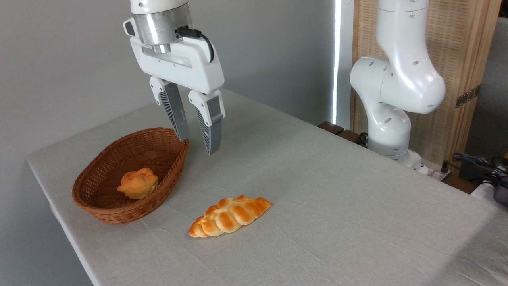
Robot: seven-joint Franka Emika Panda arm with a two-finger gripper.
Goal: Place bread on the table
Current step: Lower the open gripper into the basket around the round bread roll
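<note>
The bread, a small round golden-orange bun with a knotted top, lies inside the brown wicker basket at the left of the table. My gripper hangs open above the basket's far right rim, up and to the right of the bun, with nothing between its fingers. It is clear of both the bun and the basket.
A longer braided golden loaf lies on the cloth just right of the basket. The arm's white base stands at the table's far right edge. Cables and dark objects sit beyond the right edge.
</note>
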